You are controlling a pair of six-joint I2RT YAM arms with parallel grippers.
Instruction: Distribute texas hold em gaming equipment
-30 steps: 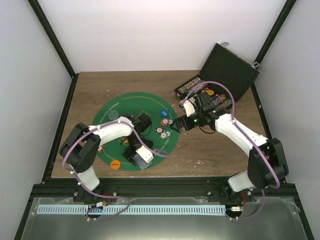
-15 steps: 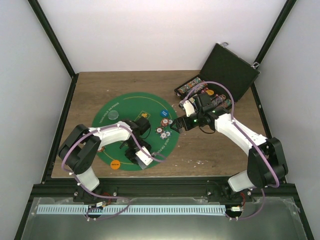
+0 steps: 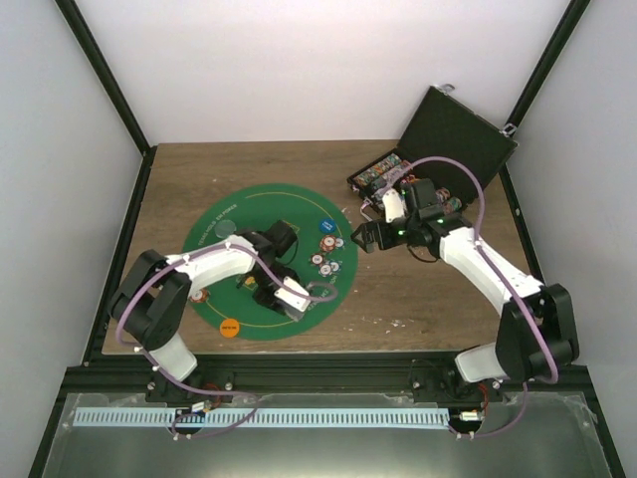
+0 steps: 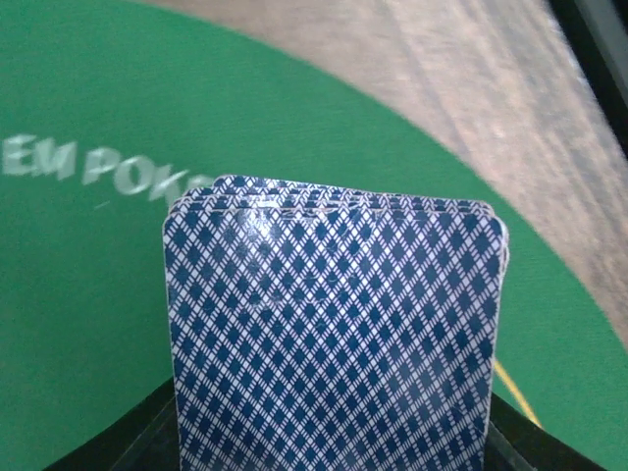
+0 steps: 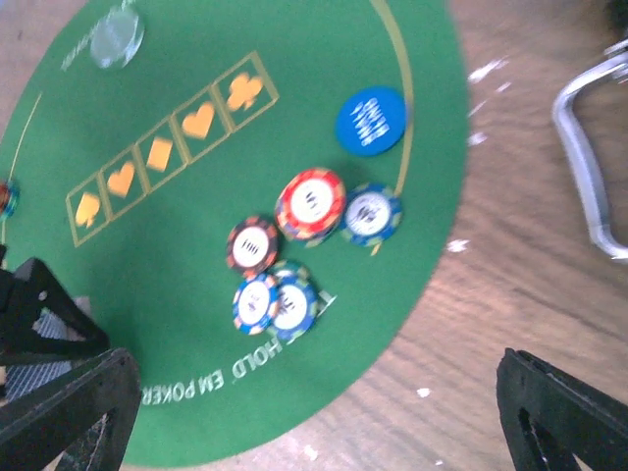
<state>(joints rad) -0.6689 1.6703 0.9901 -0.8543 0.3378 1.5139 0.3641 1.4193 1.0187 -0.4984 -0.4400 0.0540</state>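
Orange disc [image 3: 230, 326] lies flat at near-left rim of green mat [image 3: 261, 204]. A lone chip [image 3: 200, 295] sits just up-left of it at mat's left edge, and a pale disc [image 3: 227, 228] lies further back.

L gripper [image 3: 287, 299] is low over mat's near middle, holding deck of cards [image 4: 334, 334]. Blue-patterned backs face wrist cam, black fingers [image 4: 137, 446] press at both lower sides, and card edges fan slightly at top. White lettering on the felt shows behind deck.

Right of that, chips [image 5: 294, 250] sit in a loose bunch of five near mat's right side, some touching, beside a row of yellow suit boxes. Blue disc [image 5: 371, 121] lies flat just behind them, by gold rim line.

R gripper [image 3: 360, 237] hovers at mat's right edge, jaws wide, nothing btw them.

Far right, black case [image 3: 458, 139] stands on table [image 3: 398, 299], lid up, w/ chip rows [image 3: 383, 172] inside.
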